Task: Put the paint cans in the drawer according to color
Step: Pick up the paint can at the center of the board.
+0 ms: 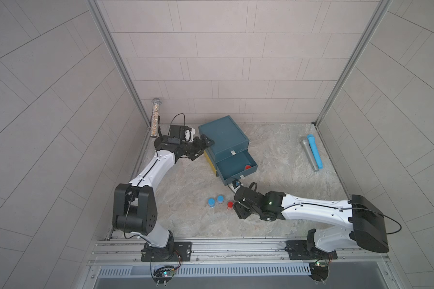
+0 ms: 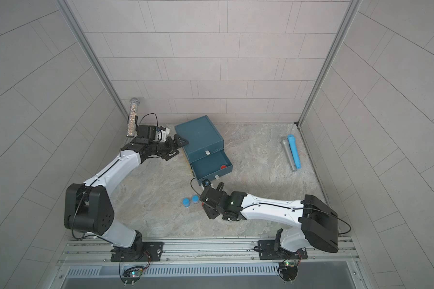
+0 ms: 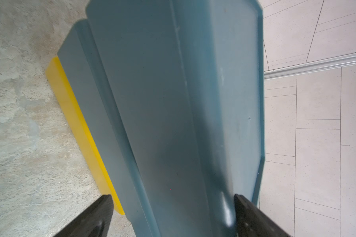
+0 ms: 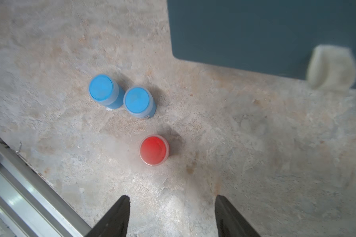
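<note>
though r fingers [image 4: 172,215] gape empty, l fingers [image 3: 173,215] clamp drawer box [image 3: 173,102]; 2 blue cans [image 4: 100,88], 2 red [image 4: 153,150].

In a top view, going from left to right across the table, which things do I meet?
Glitter microphone → left gripper → first blue paint can → second blue paint can → red paint can → silver microphone → blue microphone.

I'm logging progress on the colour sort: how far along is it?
Done: one red can lies in the open drawer. In hand: nothing; the open right gripper hovers near the second red can. Left: that can and two blue cans. No white cans visible.
</note>
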Tool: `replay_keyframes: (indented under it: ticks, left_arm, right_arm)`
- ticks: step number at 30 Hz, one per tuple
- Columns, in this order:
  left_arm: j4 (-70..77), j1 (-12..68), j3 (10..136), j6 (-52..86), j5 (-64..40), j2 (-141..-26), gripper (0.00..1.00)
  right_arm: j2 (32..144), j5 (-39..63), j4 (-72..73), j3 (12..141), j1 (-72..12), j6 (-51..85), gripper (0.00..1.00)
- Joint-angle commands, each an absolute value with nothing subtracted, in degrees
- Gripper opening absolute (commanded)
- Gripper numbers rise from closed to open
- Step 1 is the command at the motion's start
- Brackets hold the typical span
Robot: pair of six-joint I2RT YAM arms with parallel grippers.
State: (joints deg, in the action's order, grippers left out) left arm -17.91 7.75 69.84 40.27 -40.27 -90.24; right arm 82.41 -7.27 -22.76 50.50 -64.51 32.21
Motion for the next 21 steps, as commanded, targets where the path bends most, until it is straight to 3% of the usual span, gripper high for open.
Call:
replay_keyframes:
  ticks: [1,10,21]
  left_arm:
    - [-22.8,7.6,69.5,39.3,-37.8,-91.9,0.97]
    - [-22.8,7.6,69.5,39.3,-37.9,-91.6,0.97]
    - [-22.8,7.6,69.5,39.3,-38.0,-91.7,0.97]
  right_arm:
    - [85.6,-8.4,-20.0,51.1,-65.0,32.6,0.69]
    - [93.2,-7.3,-18.5,55.0,-65.0,30.8,0.69]
    - [97.5,-6.7,-18.3,56.8,-65.0,30.3,0.61]
